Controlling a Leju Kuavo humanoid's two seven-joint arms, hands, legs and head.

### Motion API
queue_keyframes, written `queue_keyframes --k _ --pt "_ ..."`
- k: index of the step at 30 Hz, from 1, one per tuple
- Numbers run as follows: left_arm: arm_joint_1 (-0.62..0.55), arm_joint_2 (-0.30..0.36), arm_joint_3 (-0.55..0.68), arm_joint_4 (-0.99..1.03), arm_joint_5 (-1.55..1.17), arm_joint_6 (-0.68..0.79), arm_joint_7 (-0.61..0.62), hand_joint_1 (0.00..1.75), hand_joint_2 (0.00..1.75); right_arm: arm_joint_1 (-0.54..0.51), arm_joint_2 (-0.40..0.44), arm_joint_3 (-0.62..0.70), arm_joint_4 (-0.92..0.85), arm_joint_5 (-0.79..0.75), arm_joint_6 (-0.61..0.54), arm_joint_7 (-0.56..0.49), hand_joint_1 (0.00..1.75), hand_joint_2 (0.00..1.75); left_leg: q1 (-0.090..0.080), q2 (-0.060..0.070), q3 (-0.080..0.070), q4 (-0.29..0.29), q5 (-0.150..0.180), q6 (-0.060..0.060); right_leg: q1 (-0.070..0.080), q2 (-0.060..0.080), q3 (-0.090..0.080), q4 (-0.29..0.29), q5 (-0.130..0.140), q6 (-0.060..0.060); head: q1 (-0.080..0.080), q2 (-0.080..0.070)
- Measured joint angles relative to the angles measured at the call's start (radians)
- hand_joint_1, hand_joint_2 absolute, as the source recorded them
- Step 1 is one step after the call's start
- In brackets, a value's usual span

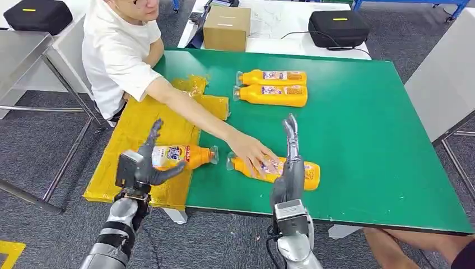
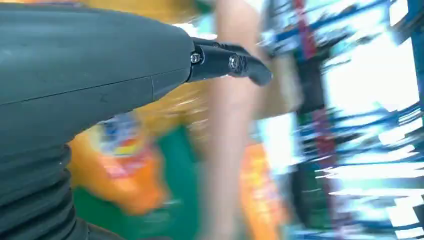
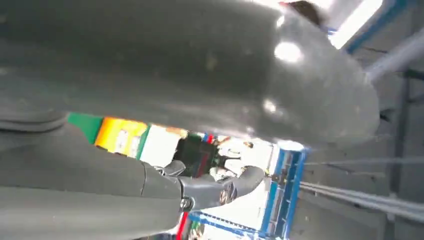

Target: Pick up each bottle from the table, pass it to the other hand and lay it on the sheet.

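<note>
Four bottles in play: one lying on the yellow sheet, three lying on the green worktop (image 1: 364, 140).
Released bottle: the bottle (image 1: 182, 156) lies sideways on the yellow sheet, out of the left robot hand's grip, its cap end past the sheet's (image 1: 134, 126) edge nearest the worktop's green.
Right robot hand: the right robot hand (image 1: 290, 154) is raised, fingers straight and apart, gripping nothing.
Done so far: my read is the handover is complete and this bottle is already laid down on the sheet.
Left to do: the near bottle (image 1: 305, 172), just beside the sheet, which a person's hand (image 1: 252, 156) touches, and the far pair (image 1: 273, 87) beyond it, all off the sheet.
Head view's edge: it gives the whole layout and the person reaching in.
Left wrist view: blurred, yet it catches the orange body and label close under the robot hand.
</note>
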Motion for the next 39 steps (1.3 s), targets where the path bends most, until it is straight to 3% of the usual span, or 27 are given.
queue_keyframes --k 3,13,14,17,28,39 --pt "0.023 -0.010 0.019 -0.114 0.080 -0.019 0.013 0.00 1.75 -0.007 -0.025 -0.010 0.058 0.138 -0.006 0.054 0.00 0.00 0.000 0.002 -0.002 0.000 -0.001 -0.001 0.000 0.003 -0.003 0.000 0.000 0.000 0.000 0.000" --pt "0.059 -0.023 0.042 -0.247 0.093 -0.026 0.018 0.00 1.75 -0.017 -0.051 -0.027 0.132 0.144 -0.010 0.054 0.00 0.00 0.001 0.002 -0.005 0.000 -0.001 -0.001 0.001 0.003 -0.007 0.000 -0.001 0.000 0.000 0.000" --pt "0.060 -0.023 0.042 -0.251 0.093 -0.026 0.018 0.00 1.75 -0.017 -0.051 -0.027 0.135 0.144 -0.010 0.054 0.00 1.75 0.001 0.002 -0.005 0.000 -0.001 -0.001 0.001 0.003 -0.007 0.000 -0.001 0.000 0.000 0.000" --pt "0.063 -0.025 0.043 -0.260 0.099 -0.027 0.015 0.00 1.75 -0.019 -0.055 -0.027 0.143 0.174 -0.014 0.072 0.00 1.75 0.000 0.002 -0.005 0.000 -0.001 -0.001 0.001 0.003 -0.007 0.000 0.000 0.000 0.000 0.000" --pt "0.141 -0.026 0.077 -0.442 0.170 -0.102 -0.003 0.00 1.75 -0.038 -0.156 -0.056 0.253 0.620 -0.025 0.385 0.00 1.75 0.000 0.002 -0.006 0.000 -0.001 -0.001 0.000 0.003 -0.007 0.000 -0.001 0.000 0.000 0.000" --pt "0.192 -0.035 0.018 -0.502 0.175 -0.175 0.035 0.00 1.75 -0.117 -0.218 -0.095 0.389 0.726 0.062 0.535 0.00 1.75 0.000 0.002 -0.006 0.000 -0.001 -0.001 0.000 0.003 -0.007 0.000 0.000 0.000 0.000 0.000"
